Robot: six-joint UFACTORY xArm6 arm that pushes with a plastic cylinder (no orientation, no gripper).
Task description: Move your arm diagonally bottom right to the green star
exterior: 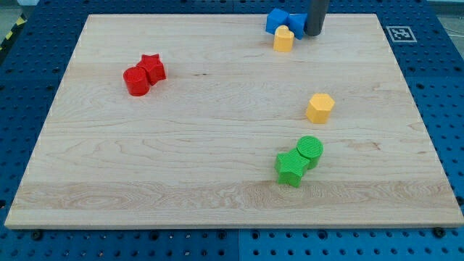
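Camera view shows my tip [314, 33] at the worktop's [217, 109] top edge, touching the blue blocks [284, 21]; the end effector is a bare rod, grasping nothing; the green star [290, 167] sits low, touching the green cylinder [309, 150]; a straight run risks clipping the yellow hexagon [320, 107].

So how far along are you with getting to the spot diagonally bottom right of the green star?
Nothing looks done yet. My tip sits at the view's top, right beside the blue blocks and near the small yellow block. The green star lies far below, touching the green cylinder. Left: travel down past the yellow hexagon to the star's bottom right.
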